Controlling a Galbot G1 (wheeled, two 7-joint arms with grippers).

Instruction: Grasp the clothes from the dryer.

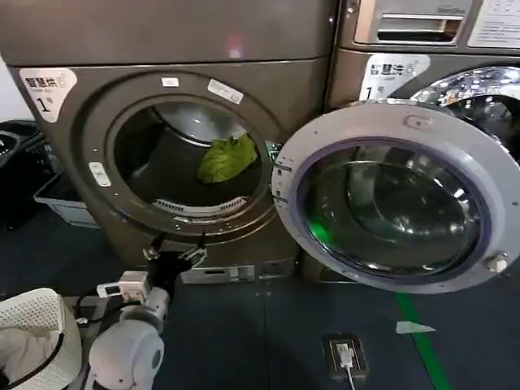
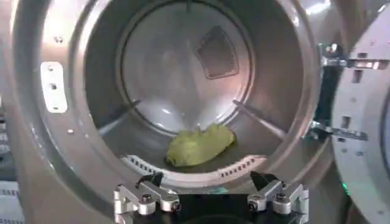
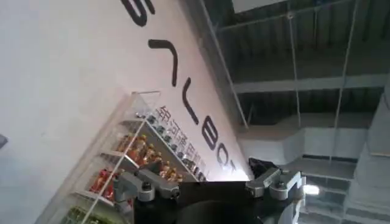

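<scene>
While door hangs open, clothes point(image 2: 200, 145) lie untouched in dryer point(image 1: 97, 106) | left end effector point(image 2: 210, 196) spread wide, empty, outside mouth | reach, grasp remain

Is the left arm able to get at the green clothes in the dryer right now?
Probably yes. The door is swung wide, the left gripper sits open before the dryer mouth, and nothing lies between it and the green clothes.

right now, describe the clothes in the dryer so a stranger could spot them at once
Find the bronze-brown dryer marked "1", its round glass door swung open. Look through the porthole to the drum floor: the clothes lie bunched there, above the left hand at the porthole's lower rim. They are the one lime-green thing against bare grey metal.
</scene>
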